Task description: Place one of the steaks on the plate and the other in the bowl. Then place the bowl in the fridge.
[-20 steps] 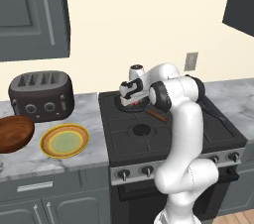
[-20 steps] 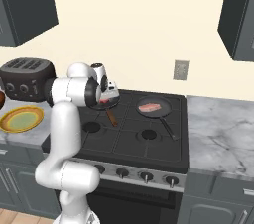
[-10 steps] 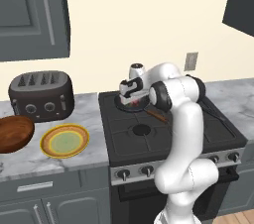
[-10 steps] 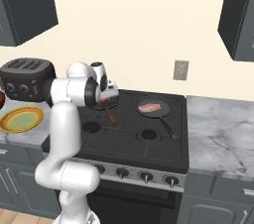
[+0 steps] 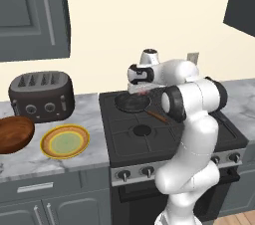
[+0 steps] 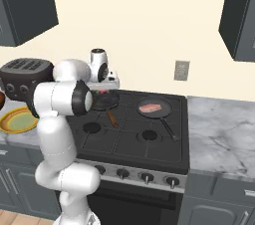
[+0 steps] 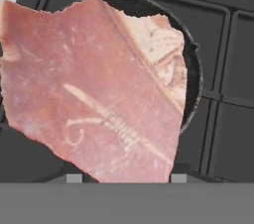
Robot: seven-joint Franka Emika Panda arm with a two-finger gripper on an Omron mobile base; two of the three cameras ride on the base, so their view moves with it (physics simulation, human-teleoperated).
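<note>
**Steak pinched over the back-left pan**

In the hand view one steak (image 7: 94,89) spreads flat, long axis running from upper left to lower right, above a black pan (image 7: 191,69) at the stove's back-left corner. The gripper (image 5: 143,88) pinches it; the fingertips show on either side of the meat's near end. The arm folds at the elbow, hand pointing down. The second steak (image 6: 150,107) lies in another pan (image 6: 160,113) at the back right. Plate (image 5: 65,141) and bowl (image 5: 14,134) rest near the counter's front edge, the bowl cut off
</note>
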